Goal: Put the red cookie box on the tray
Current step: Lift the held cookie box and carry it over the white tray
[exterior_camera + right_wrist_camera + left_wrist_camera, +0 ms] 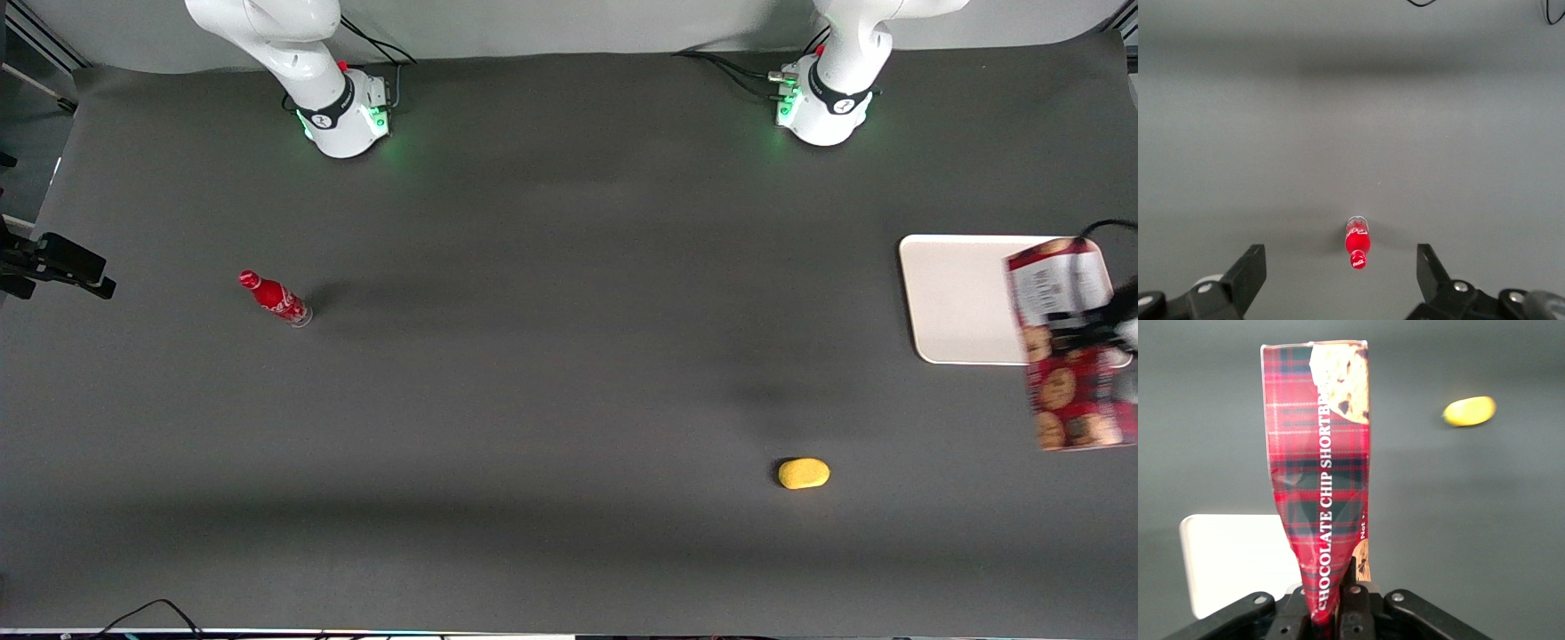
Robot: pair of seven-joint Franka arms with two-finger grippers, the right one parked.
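A: Front view: where's the box (pixel 1067 356)?

B: In the air, partly over the tray's (pixel 956 298) edge at the working arm's end, its nearer half overhanging the table. The gripper (pixel 1102 327) should carry it farther over the tray, level it, then lower.

A: Wrist view?

B: The gripper (pixel 1335 600) is clenched on the carton's thin edge. It's glossy tartan card, slightly creased; the tray (pixel 1231 560) is smooth, cream, round-cornered. A yellow lump (pixel 1469 411) lies apart.

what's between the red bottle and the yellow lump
Nothing: in the front view only bare dark table lies between bottle and lump. The hand holds the box.
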